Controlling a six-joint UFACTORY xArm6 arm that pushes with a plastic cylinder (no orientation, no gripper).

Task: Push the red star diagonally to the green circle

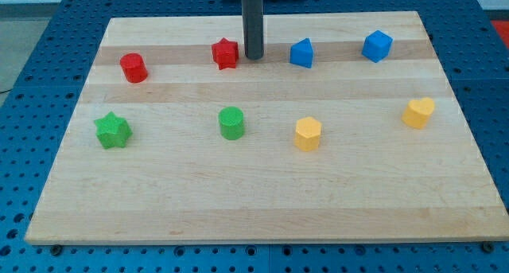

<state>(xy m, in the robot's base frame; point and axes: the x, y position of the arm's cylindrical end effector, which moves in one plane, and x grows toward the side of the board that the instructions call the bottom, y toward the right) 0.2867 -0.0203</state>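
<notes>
Tip [254, 57] stands just right of red star [226, 53]; no jawed end effector fitted. Recommend circling above it, pushing toward green circle [231, 122].

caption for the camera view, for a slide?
My tip sits just right of the red star, green circle below.

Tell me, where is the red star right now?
The red star sits near the view's top, left of centre, just left of my tip, with the red cylinder farther left.
</notes>
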